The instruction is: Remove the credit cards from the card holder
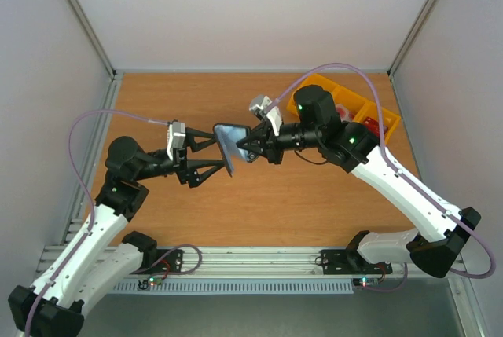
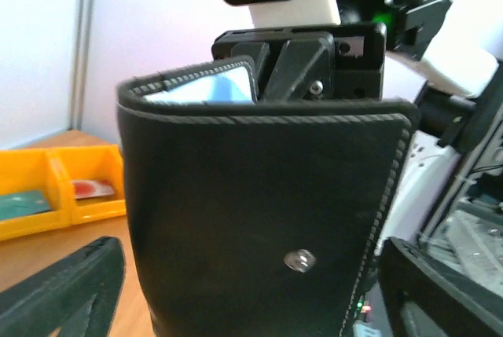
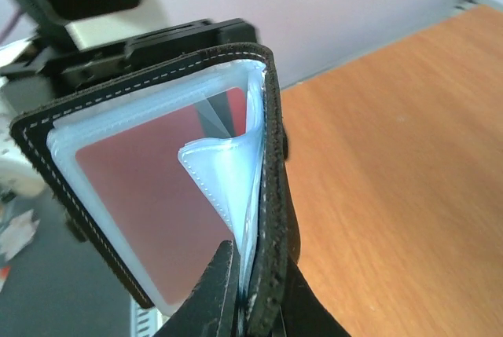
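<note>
Holding: my right claw (image 1: 245,151) is clenched on one cover of the card holder (image 1: 228,146), one finger inside the fold and one outside.
Left claw: my left claw (image 1: 218,153) is spread wide, with the holder between its fingers; I see no contact.
Position of holder: upright and raised off the surface (image 1: 275,203), at mid-frame in the top view, between my two claws.
Cards: one red card (image 3: 141,195) sits in the holder behind clear sleeves (image 3: 224,172); I cannot tell whether there are others.
Risk one: in my judgement a pinch on a single cover is thin. A push from the left claw could swing or pull the holder free, and it would drop.
Risk two: closing on the card could catch the sleeve as well, dragging the whole holder instead of the card.
Right wrist view only: the open interior, the card and the folded sleeves.
Left wrist view only: the dark outer cover with its snap stud (image 2: 299,259), interior hidden; also the yellow tray (image 2: 47,219) at left.
Top view only: both arms, with the tray at upper right.
</note>
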Controlling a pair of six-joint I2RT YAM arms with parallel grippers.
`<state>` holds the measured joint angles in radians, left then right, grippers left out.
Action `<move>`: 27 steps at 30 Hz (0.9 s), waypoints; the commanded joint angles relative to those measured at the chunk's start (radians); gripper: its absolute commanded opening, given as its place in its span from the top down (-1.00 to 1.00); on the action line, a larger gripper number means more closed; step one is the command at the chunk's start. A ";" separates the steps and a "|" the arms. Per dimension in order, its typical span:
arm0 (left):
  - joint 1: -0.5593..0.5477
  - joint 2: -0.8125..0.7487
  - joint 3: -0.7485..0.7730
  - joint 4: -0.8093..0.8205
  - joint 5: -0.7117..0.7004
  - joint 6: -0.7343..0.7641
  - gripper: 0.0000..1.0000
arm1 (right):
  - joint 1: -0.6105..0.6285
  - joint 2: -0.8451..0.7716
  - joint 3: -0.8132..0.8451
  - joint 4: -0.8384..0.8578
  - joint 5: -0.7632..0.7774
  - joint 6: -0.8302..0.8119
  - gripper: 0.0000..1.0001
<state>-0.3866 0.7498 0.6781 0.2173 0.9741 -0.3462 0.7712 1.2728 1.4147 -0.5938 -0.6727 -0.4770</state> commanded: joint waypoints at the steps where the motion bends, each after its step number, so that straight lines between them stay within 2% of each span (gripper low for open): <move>1: 0.003 -0.023 -0.036 0.023 -0.110 0.009 -0.84 | -0.013 -0.037 0.033 -0.006 0.173 0.144 0.98; 3: 0.003 -0.025 -0.043 0.018 -0.111 0.033 -0.98 | -0.012 -0.047 0.036 -0.010 0.264 0.200 0.98; 5: 0.003 -0.030 -0.045 0.012 -0.113 0.072 -0.98 | -0.011 -0.056 0.029 -0.007 0.303 0.226 0.98; 6: 0.004 -0.031 -0.043 0.010 -0.124 0.089 -0.91 | -0.012 -0.057 0.025 0.000 0.284 0.226 0.98; 12: 0.026 -0.036 -0.020 0.014 -0.109 0.091 -0.02 | -0.015 -0.050 0.039 -0.013 0.168 0.154 0.98; 16: 0.036 -0.054 -0.016 0.005 -0.067 0.088 0.29 | -0.065 -0.052 0.040 -0.012 0.042 0.137 0.97; 19: 0.040 -0.070 -0.015 -0.002 -0.041 0.085 0.44 | -0.101 -0.053 0.038 -0.004 -0.062 0.126 0.97; 27: 0.045 -0.075 0.016 0.036 0.053 0.023 0.47 | -0.122 -0.052 0.061 -0.041 -0.279 0.058 0.98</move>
<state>-0.3477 0.6868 0.6540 0.1921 0.9604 -0.2932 0.6510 1.2423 1.4265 -0.6384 -0.7776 -0.3676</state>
